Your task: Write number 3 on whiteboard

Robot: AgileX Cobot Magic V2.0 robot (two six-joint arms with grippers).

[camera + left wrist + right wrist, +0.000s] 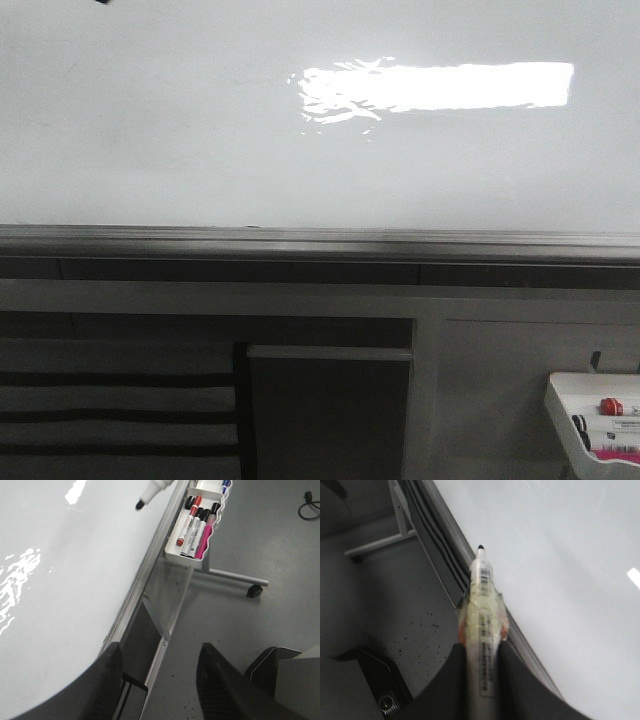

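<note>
Broadly, the whiteboard (200, 130) filled the upper half of the front view, glossy and white, with a bright rectangular reflection (440, 87) right of centre and a grey rail (320, 243) along its lower edge; no numeral could be made out on the visible surface. Below the rail stood the dark frame of the stand (330, 410), and a white tray (570, 420) of markers hung at the lower right, apart from the board face. In the left wrist view the board (60, 580) ran diagonally, the tray (172, 552) held red, black and pink markers (192, 525), and a wheeled foot of the stand (256, 590) rested on the grey floor (270, 540). The left gripper (160, 680) showed its two dark fingers (215, 680) spread wide with nothing between them. A black marker tip (140, 503) entered from the frame edge, close to the board; contact could not be judged. In the right wrist view the right gripper (481, 667) was clamped on a taped marker (482, 610), its black tip (480, 547) uncapped and pointing toward the rail (435, 545), with the board (560, 570) just beside it.
</note>
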